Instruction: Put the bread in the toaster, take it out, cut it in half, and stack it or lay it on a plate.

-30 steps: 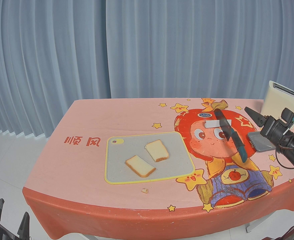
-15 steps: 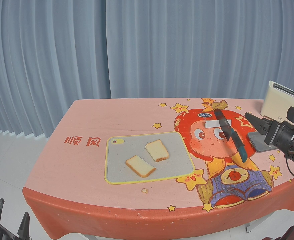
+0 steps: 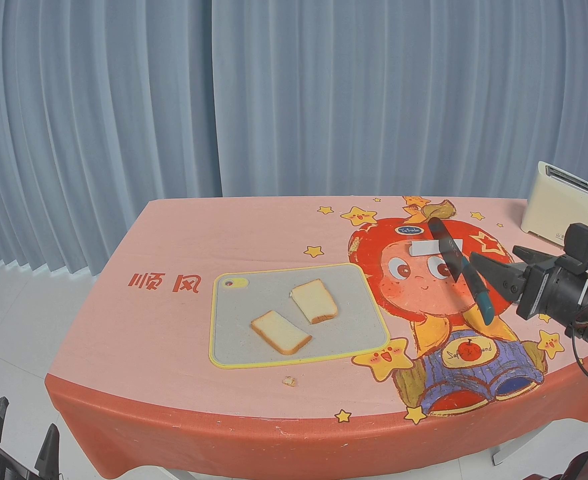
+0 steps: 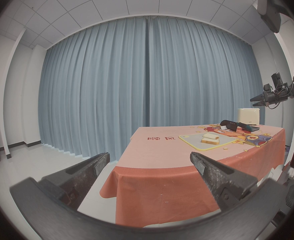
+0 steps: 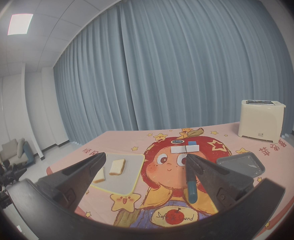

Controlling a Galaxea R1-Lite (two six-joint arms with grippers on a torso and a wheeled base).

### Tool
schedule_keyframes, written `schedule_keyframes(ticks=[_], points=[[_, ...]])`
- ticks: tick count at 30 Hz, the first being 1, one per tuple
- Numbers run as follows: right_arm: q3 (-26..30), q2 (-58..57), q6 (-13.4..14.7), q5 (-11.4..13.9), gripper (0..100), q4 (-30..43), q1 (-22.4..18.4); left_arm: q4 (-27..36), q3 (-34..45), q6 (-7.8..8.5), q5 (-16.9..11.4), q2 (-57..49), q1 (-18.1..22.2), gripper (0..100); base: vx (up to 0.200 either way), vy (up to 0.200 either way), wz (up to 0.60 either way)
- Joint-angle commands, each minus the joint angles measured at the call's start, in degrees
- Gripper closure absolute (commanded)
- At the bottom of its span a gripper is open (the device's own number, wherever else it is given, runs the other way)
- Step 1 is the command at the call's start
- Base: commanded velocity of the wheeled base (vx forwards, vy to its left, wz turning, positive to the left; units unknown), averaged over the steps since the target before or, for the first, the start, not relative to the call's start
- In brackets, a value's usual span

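Observation:
Two bread halves (image 3: 314, 301) (image 3: 280, 332) lie apart on a grey, yellow-rimmed cutting board (image 3: 354, 315); the right wrist view shows the halves (image 5: 117, 166) (image 5: 99, 175) too. A knife (image 3: 464, 271) with a dark blade and blue handle lies on the tablecloth right of the board. The cream toaster (image 3: 560, 205) stands at the far right corner. My right gripper (image 3: 493, 253) hangs open above the table just right of the knife, holding nothing. My left gripper (image 3: 27, 413) is open and empty, low off the table's front left corner.
A grey tray (image 5: 242, 164) rests between the knife (image 5: 191, 180) and the toaster (image 5: 261, 120). A small crumb (image 3: 289, 381) lies in front of the board. The table's left end is bare cloth with red characters (image 3: 164, 281).
My right gripper has swung away from the toaster, toward the knife, and now covers the grey tray in the head view. Bread, knife and left gripper have not moved.

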Motion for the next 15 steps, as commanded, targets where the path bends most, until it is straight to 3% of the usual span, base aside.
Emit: schedule_keyframes(ticks=[1, 6, 15], points=[[-2.97, 3.04, -0.54, -0.35, 0, 1.48, 1.92, 0.02, 1.01, 0.0, 0.01, -0.93, 0.02, 0, 0.0, 0.0, 0.0], [-6.67, 5.5, -0.54, -0.35, 0, 3.95, 3.86, 0.02, 1.01, 0.0, 0.01, -0.93, 0.02, 0, 0.0, 0.0, 0.0], [-19.23, 13.59, -0.54, -0.26, 0, 14.32, 6.85, 0.02, 1.01, 0.0, 0.01, -0.93, 0.02, 0, 0.0, 0.0, 0.0]])
